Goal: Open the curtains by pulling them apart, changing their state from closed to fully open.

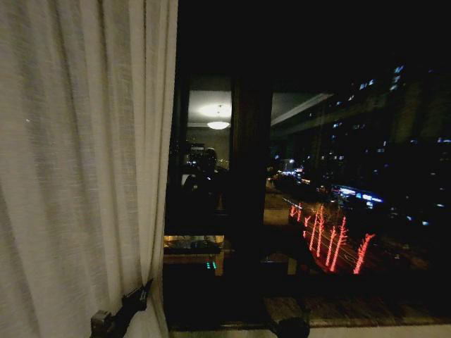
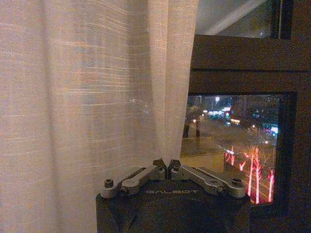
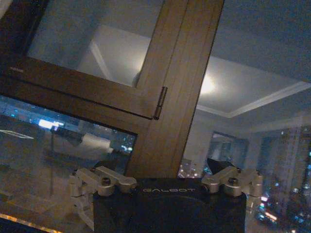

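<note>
The left claw (image 2: 167,167) pinches the curtain (image 2: 97,97) edge beside the window frame (image 3: 180,87) (night outside); the right claw (image 3: 165,182) stands open.

The head view faces the dark wooden-framed window (image 1: 310,211) from close up; both wrist views share it, looking along their end effectors.

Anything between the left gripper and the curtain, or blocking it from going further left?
Nothing visible. The left gripper is shut on the inner edge of the curtain, which hangs bunched at the left of the dark window. The right gripper is open facing the window frame.
</note>
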